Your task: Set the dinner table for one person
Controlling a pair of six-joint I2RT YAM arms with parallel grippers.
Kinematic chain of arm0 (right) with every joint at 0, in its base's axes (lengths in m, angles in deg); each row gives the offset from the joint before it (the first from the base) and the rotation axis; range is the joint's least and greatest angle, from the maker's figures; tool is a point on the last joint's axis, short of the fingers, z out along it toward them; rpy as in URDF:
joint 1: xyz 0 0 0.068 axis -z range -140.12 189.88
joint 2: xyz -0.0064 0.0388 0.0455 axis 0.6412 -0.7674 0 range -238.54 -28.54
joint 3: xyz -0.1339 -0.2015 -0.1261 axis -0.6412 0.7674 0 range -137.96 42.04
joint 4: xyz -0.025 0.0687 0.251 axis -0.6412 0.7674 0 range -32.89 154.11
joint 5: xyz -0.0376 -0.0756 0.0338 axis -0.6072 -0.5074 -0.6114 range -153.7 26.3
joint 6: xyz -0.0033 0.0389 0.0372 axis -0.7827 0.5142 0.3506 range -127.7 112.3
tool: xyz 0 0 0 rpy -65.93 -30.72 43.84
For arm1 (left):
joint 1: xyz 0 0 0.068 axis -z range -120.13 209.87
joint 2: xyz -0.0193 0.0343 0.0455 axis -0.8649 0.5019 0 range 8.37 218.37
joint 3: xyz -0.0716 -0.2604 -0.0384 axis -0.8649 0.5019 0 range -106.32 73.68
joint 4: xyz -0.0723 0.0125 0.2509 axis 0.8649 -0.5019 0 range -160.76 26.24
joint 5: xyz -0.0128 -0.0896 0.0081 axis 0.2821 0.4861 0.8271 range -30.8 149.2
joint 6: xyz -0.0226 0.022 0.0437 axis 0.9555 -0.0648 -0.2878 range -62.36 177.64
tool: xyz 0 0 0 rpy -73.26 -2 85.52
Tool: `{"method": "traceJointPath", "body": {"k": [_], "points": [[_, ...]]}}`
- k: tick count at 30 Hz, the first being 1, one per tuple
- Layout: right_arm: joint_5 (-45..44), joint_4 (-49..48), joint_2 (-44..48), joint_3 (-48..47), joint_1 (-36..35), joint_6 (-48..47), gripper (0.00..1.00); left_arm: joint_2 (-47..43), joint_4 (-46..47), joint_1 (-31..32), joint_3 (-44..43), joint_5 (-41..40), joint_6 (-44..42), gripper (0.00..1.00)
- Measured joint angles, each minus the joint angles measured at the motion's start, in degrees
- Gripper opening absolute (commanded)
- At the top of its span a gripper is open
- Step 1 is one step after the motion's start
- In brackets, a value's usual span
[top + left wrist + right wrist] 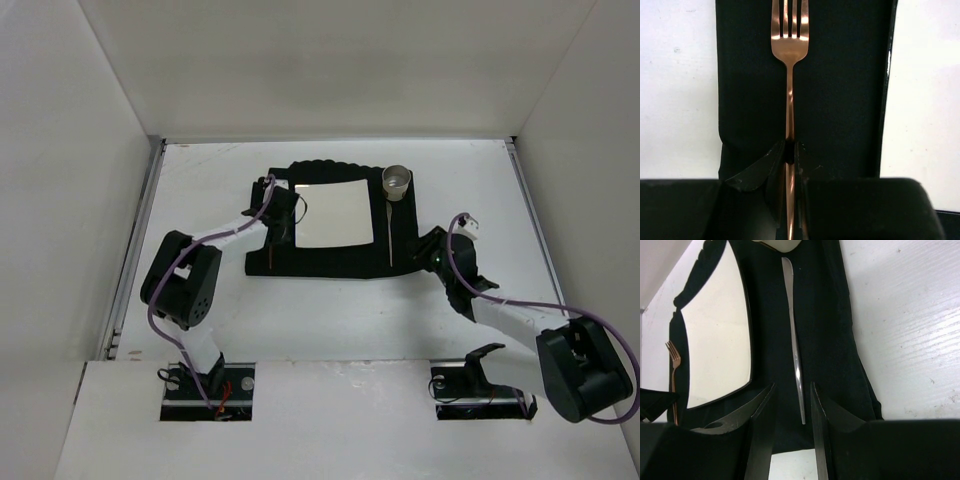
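**Copper Fork (789,75) Pinched at the Mat's Left Strip, Release Not Yet Made**

Gripping the fork's handle with the left end effector (790,145), fingers (765,165) pressed tight on either side. Tines pointing away along the left strip of the black mat (330,262), between the mat's left edge and the square white plate (330,215). Cannot tell whether lying on the cloth or held just above it.

On the other side, the right end effector (792,386) released and grasping nothing, jaws spread, with the near end of a slim silver utensil (794,340) lined up between them in the wrist view. Overhead, poised near the mat's right edge. At the mat's far right corner, a small cup (397,181), just beside the utensil's far end.

Beneath it all, the tabletop (330,310): wide, white, walled, carrying the mat near its middle.

Judged close to finished, with only the fork left to let go.

Hazards from here:
- Risk of a drop and bounce against the plate's rim if let go too high.
- Risk of dragging the handle askew if pulled back before the fingers spread fully.
- Risk of snagging the cloth if pressed down, shifting mat, plate and cup together.
- On the right, risk of nudging the utensil crooked if lowered or clenched carelessly.
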Motion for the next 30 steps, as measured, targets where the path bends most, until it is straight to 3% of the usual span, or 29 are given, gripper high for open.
{"method": "traceJointPath", "body": {"k": [18, 24, 30], "points": [[0.1, -0.9, -2.2, -0.4, -0.4, -0.2, 0.39, 4.0, 3.8, -0.2, -1.5, 0.6, -0.7, 0.11], [0.2, -0.9, -2.2, -0.5, -0.4, -0.2, 0.43, 4.2, 4.9, -0.4, -1.4, 0.6, -0.6, 0.33], [-0.2, -0.9, -2.0, -0.5, -0.4, -0.2, 0.47, -0.6, 5.6, -0.3, 2.4, 0.6, 1.4, 0.42]]}}
